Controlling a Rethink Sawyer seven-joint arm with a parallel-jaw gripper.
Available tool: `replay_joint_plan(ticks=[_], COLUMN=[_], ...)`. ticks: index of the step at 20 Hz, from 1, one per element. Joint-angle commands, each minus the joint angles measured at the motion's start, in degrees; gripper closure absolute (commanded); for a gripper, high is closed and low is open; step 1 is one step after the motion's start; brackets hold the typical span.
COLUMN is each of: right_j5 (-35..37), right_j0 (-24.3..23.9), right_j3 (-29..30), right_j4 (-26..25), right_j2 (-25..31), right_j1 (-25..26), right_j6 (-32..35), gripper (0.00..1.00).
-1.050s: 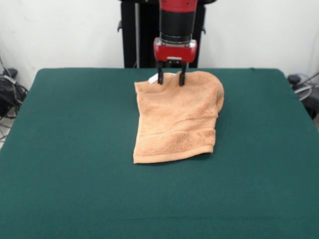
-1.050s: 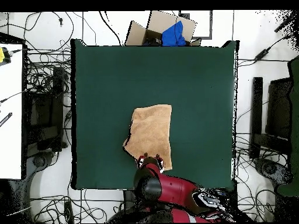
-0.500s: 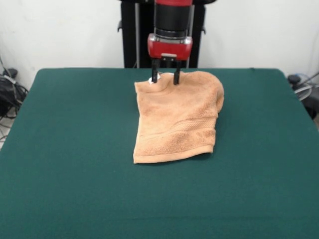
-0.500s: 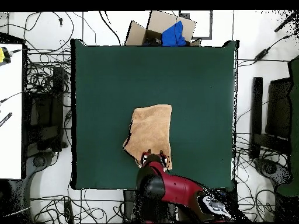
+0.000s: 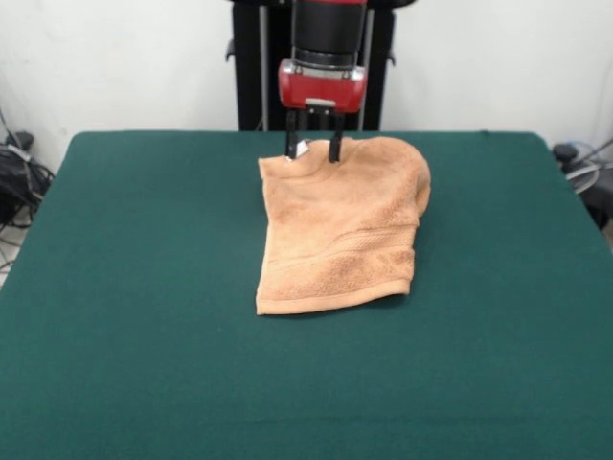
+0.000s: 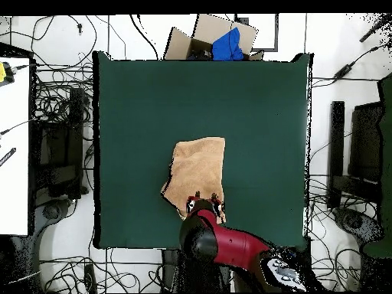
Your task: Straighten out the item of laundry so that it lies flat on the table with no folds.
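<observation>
Towel: an orange-tan towel (image 5: 340, 225) lies doubled over on the green table (image 5: 144, 287), toward the robot's side of the middle, with a rounded fold along one side and a woven band near the free end.
Gripper: the red-and-black gripper (image 5: 311, 151) stands upright at the towel's far edge, fingers parted and tips above the cloth near a small white tag (image 5: 301, 149); nothing is clamped between them as far as the front view shows.
Step in hand: it looks like the approach to a corner grasp, with the towel not yet opened.
Doing it well: the fingers should probably pinch only the top layer at that tagged edge, then lift and draw it away from the fold so the lower layer stays put; catching both layers would likely just drag the bundle across the felt.
Front view: shows the finger gap, the tag and the raised hump of the fold.
Overhead view: shows the towel's (image 6: 197, 174) outline and how much bare table (image 6: 260, 115) surrounds it for spreading, and the gripper's tips, but the arm hides the tag.
</observation>
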Motion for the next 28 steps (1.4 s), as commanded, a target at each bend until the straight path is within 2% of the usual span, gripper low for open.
replay_joint_plan(ticks=[1, 11, 16, 23, 28], right_j5=[5.2, 2.7, 1.2, 2.5, 0.6], right_j0=[0.5, 0.3, 2.8, 4.4, 4.0], right_j3=[-3.6, -3.9, -3.7, -2.5, -2.8], right_j4=[0.3, -0.1, 1.4, 2.2, 1.1], right_j2=[5.0, 5.0, 3.6, 3.1, 3.3], right_j1=[0.3, 2.8, 3.7, 1.6, 4.4], right_j6=[8.9, 9.7, 10.8, 11.2, 11.3], gripper=[0.0, 0.0, 0.0, 0.0, 0.0])
